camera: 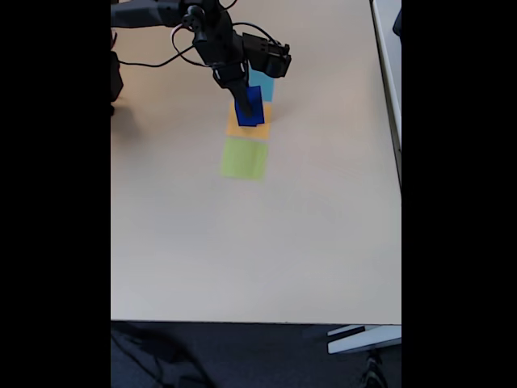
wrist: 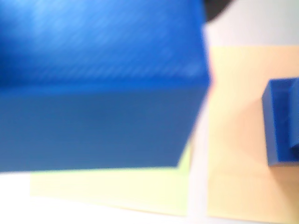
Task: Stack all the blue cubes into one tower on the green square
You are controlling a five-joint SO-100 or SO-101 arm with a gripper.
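Note:
In the fixed view my gripper (camera: pixel 245 106) is shut on a dark blue cube (camera: pixel 252 114), which hangs over the orange square (camera: pixel 242 129). The green square (camera: pixel 245 158) lies just below it in that view, bare. In the wrist view the held blue cube (wrist: pixel 98 84) is large and blurred and covers the upper left. The green square (wrist: pixel 117 191) shows pale beneath its lower edge. Another, smaller blue cube (wrist: pixel 281 126) rests on the orange square (wrist: pixel 238 140) at the right edge.
A flat light-blue square (camera: pixel 262 84) lies past the orange one, partly under the arm. The arm's body and cables (camera: pixel 202 32) occupy the top of the table (camera: pixel 242 242). The table's edges run along the right and the bottom of the fixed view.

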